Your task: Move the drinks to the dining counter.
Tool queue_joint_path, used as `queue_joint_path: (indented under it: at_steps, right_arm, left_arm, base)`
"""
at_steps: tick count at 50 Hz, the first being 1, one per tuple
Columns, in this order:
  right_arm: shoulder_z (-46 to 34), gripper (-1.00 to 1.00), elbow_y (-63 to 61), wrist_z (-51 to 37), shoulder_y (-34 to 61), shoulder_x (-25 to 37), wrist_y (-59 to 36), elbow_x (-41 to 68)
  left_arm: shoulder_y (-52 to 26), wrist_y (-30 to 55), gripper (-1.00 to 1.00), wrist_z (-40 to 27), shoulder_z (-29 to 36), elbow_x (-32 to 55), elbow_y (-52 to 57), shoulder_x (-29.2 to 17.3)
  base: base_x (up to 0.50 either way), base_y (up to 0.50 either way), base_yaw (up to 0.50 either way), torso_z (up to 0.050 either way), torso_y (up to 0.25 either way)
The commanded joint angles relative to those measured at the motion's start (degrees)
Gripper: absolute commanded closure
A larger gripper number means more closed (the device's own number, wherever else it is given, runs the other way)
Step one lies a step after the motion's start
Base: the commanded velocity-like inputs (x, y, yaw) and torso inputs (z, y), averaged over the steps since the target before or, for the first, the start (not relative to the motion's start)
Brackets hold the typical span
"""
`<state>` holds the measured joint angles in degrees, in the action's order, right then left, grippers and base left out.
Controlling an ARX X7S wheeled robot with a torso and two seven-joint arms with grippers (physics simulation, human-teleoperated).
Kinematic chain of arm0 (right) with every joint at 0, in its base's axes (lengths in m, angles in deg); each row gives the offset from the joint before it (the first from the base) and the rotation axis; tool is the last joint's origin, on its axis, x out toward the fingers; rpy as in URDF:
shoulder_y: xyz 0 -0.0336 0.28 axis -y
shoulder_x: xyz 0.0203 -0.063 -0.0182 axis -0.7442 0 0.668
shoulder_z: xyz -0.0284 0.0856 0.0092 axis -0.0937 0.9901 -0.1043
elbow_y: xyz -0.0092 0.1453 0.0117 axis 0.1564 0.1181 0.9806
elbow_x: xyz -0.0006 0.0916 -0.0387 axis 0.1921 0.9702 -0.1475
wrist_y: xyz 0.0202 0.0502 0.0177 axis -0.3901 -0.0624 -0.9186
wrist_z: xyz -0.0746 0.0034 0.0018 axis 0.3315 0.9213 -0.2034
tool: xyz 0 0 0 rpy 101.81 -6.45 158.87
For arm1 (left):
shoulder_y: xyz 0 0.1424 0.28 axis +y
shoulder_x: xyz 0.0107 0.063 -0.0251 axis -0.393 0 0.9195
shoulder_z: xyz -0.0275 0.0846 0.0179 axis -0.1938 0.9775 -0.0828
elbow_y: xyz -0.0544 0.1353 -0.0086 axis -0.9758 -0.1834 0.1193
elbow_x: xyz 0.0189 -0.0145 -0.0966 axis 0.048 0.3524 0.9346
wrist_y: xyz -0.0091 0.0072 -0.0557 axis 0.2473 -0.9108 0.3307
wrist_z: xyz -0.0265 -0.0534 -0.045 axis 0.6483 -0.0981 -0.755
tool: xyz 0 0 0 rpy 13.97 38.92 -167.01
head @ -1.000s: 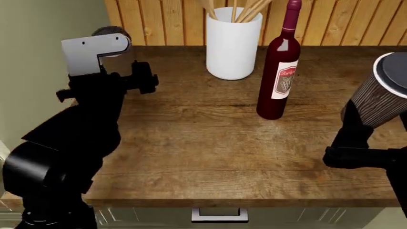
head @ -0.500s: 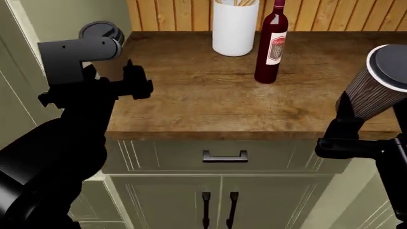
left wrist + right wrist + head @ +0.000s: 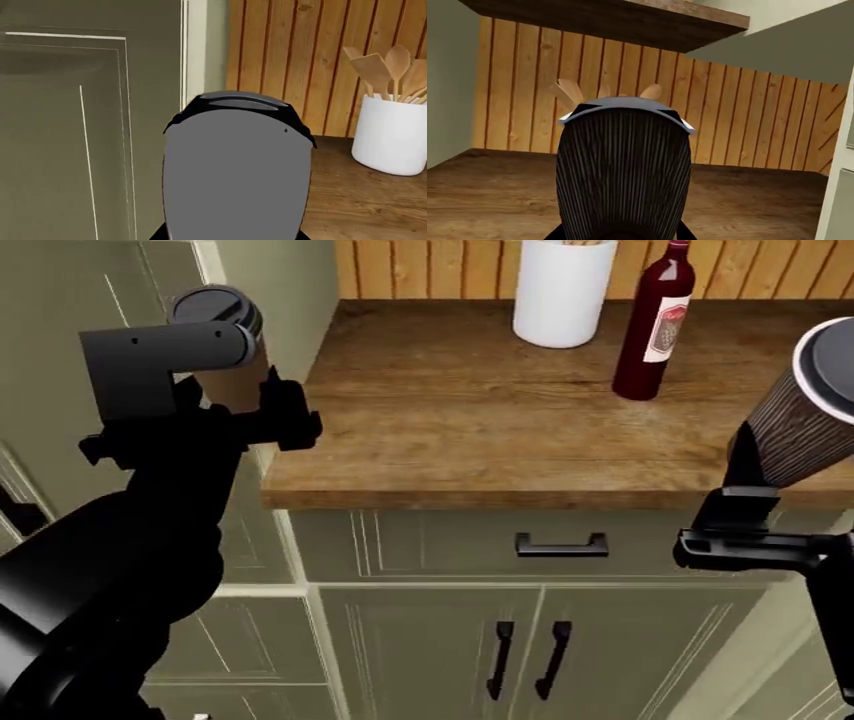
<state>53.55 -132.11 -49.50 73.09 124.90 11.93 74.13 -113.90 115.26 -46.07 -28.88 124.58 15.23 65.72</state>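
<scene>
- A tan paper cup [image 3: 230, 345] with a black lid sits clamped in the left gripper [image 3: 220, 405] at about 10 o'clock in the head view, held upright, off the worktop's left edge and in front of a pale green cabinet panel [image 3: 80, 290].
- In the left wrist view the same cup [image 3: 237, 170] fills the middle, its dark lid rim toward the wood-panelled wall [image 3: 293, 50].
- A ribbed grey-brown cup [image 3: 805, 420] with a lid is gripped by the right gripper [image 3: 761, 510] at 3 o'clock in the head view, tilted slightly, above the worktop's front right corner.
- The right wrist view shows the ribbed cup [image 3: 622, 175] close up, with wooden utensil tips [image 3: 570, 92] showing just behind its lid.
- A dark-red wine bottle [image 3: 657, 325] with a white label stands upright on the dark wood worktop [image 3: 467, 410] at about 1 o'clock in the head view.
- Just beside the bottle, toward 12 o'clock, stands a white utensil jar [image 3: 563, 295] against the wall; the left wrist view shows it [image 3: 390, 135] holding wooden spoons [image 3: 383, 70].
- Below the worktop, at 6 o'clock, are a drawer with a black handle [image 3: 561, 543] and two cabinet doors with black handles [image 3: 527, 660].
</scene>
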Motion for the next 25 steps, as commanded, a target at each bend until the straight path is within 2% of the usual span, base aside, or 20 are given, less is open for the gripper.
queue_joint_path:
  at_steps: [1, 3, 4, 5, 6, 7, 8, 16, 25]
  right_arm:
    - [-0.8, 1.0, -1.1, -0.2, 0.2, 1.9, 1.1, -1.3]
    - [-2.9, 1.0, -1.2, -0.2, 0.7, 3.3, 2.1, -2.6]
    - [-2.5, 1.0, -1.2, 0.7, -1.1, 3.9, 7.3, -4.7]
    - [0.7, 1.0, -0.6, 0.7, -4.0, 3.0, 9.8, -1.6]
    - [-3.1, 1.0, -1.2, 1.1, -2.7, 6.5, 9.7, -5.7]
    - [-6.3, 1.0, -1.1, -1.8, -2.2, 7.2, 8.0, -4.8]
    - [-5.5, 1.0, -1.1, -1.4, -2.6, 6.9, 9.7, -4.1]
    - [-8.4, 1.0, -1.1, -3.2, -1.2, 9.5, 10.1, -4.2]
    - [-19.1, 1.0, -1.2, -6.6, 0.5, 17.2, 16.9, -7.5]
  left_arm:
    - [0.1, -0.2, 1.0, -0.8, -0.2, 0.8, 0.2, -0.2]
    - [0.2, -0.3, 1.0, -0.9, -0.3, 0.9, 0.2, -0.2]
    - [0.1, -0.2, 1.0, -0.9, -0.3, 1.0, 0.2, -0.3]
    - [0.1, -0.2, 1.0, -1.0, -0.4, 1.0, 0.2, -0.3]
    - [0.1, -0.1, 1.0, -1.0, -0.5, 1.1, 0.3, -0.3]
    - [0.0, -0.1, 1.0, -1.2, -0.6, 1.2, 0.4, -0.3]
    - [0.0, -0.1, 1.0, -1.2, -0.6, 1.1, 0.3, -0.4]
    - [-0.1, -0.8, 1.0, -1.2, 0.0, 1.1, -0.4, -0.4]
    - [0.6, -1.9, 1.0, -0.9, 0.3, 1.1, -0.8, -0.7]
  base:
    - [0.0, 0.5, 0.0, 0.0, 0.0]
    - [0.0, 0.5, 0.0, 0.0, 0.0]
    - [0.0, 0.5, 0.0, 0.0, 0.0]
    - [0.0, 0.02, 0.0, 0.0, 0.0]
    - [0.0, 0.0, 0.0, 0.0, 0.0]
    - [0.0, 0.0, 0.0, 0.0, 0.0]
    - [0.0, 0.0, 0.0, 0.0, 0.0]
    - [-0.5, 0.13, 0.0, 0.0, 0.0]
    - [-0.41, 0.41, 0.0, 0.0, 0.0]
